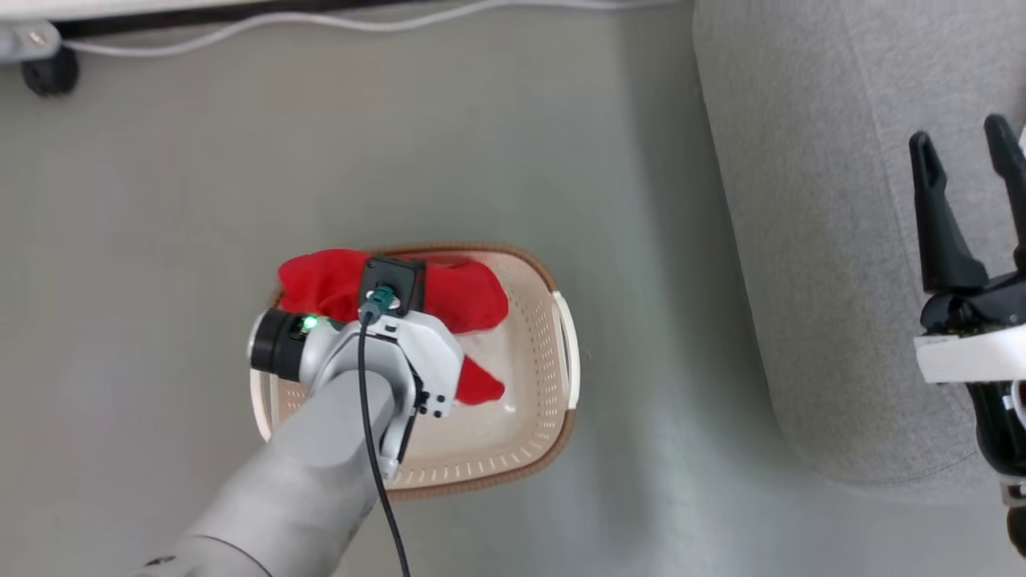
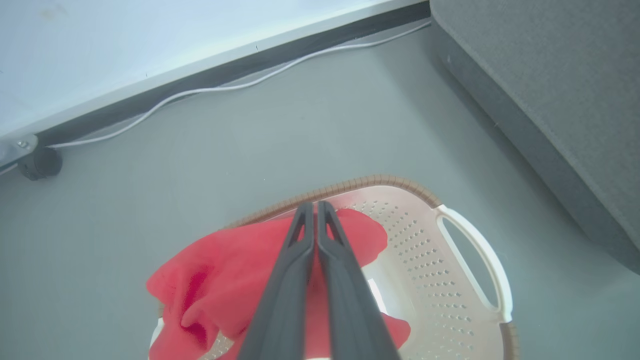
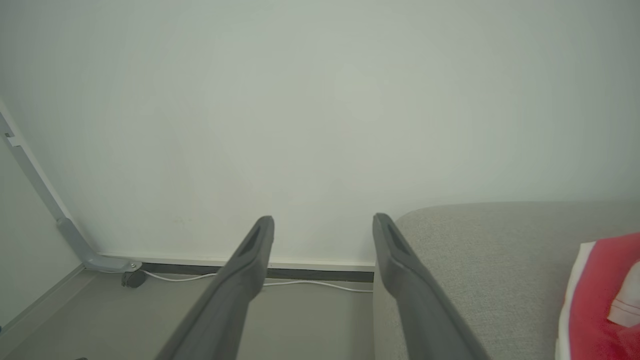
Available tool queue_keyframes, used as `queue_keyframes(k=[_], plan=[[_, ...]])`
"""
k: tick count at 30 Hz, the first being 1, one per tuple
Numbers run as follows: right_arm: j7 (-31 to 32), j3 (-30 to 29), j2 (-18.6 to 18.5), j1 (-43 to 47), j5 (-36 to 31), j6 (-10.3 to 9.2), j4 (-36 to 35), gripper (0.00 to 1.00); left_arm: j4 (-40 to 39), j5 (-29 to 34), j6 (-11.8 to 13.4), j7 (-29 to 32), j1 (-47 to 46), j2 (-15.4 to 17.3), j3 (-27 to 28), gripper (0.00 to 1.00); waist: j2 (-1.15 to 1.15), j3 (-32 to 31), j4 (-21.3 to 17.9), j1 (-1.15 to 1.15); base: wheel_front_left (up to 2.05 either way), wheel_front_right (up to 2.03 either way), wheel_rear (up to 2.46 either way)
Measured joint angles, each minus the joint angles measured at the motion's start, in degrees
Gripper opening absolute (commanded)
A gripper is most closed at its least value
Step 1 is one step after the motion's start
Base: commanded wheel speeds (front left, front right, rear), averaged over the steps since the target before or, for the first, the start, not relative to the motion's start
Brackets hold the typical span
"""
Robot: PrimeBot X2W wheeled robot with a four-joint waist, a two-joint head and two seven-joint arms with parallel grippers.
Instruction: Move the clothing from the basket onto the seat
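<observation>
Your left gripper [image 2: 315, 206] hangs over the red clothing [image 2: 210, 270] in the basket [image 1: 553, 377], jaws closed; you cannot tell whether any cloth is pinched. This looks like the pick-up step. Next, lift clear of the rim and swing right to the sofa seat [image 1: 817, 240], where your right gripper [image 1: 959, 132] hovers open near a red garment [image 3: 600, 300].

Silver arm [image 1: 321, 449], dark-fingered left hand [image 2: 315, 206]
</observation>
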Motion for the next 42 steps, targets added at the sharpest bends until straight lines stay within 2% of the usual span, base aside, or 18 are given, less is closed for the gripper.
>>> queue_keyframes(k=[10, 19, 32, 42], plan=[[0.0, 1.6, 2.2, 3.8, -2.1, 0.00, 4.3, 1.00, -13.1, 11.8, 1.7, -0.2, 9.3, 0.6, 12.3, 0.00, 0.00, -10.0, 1.1, 0.00, 0.00, 0.00, 0.00], [0.0, 2.4, 4.1, 6.4, -3.7, 0.00, 8.0, 1.00, -22.7, 19.3, 1.0, -0.2, 15.7, 1.3, 19.3, 0.00, 0.00, -16.2, 1.7, 0.00, 0.00, 0.00, 0.00], [0.0, 2.6, 7.4, 11.1, -6.5, 0.00, 13.6, 1.00, -35.8, 25.1, -2.0, -0.2, 17.7, 2.5, 22.5, 0.00, 0.00, -23.2, 3.2, 0.00, 0.00, 0.00, 0.00], [0.0, 1.8, 8.4, 12.3, -7.0, 0.00, 14.9, 1.00, -42.3, 27.0, -2.2, 2.2, 13.5, 4.0, 22.1, 0.00, 0.00, -24.3, 4.0, 0.00, 0.00, 0.00, 0.00]])
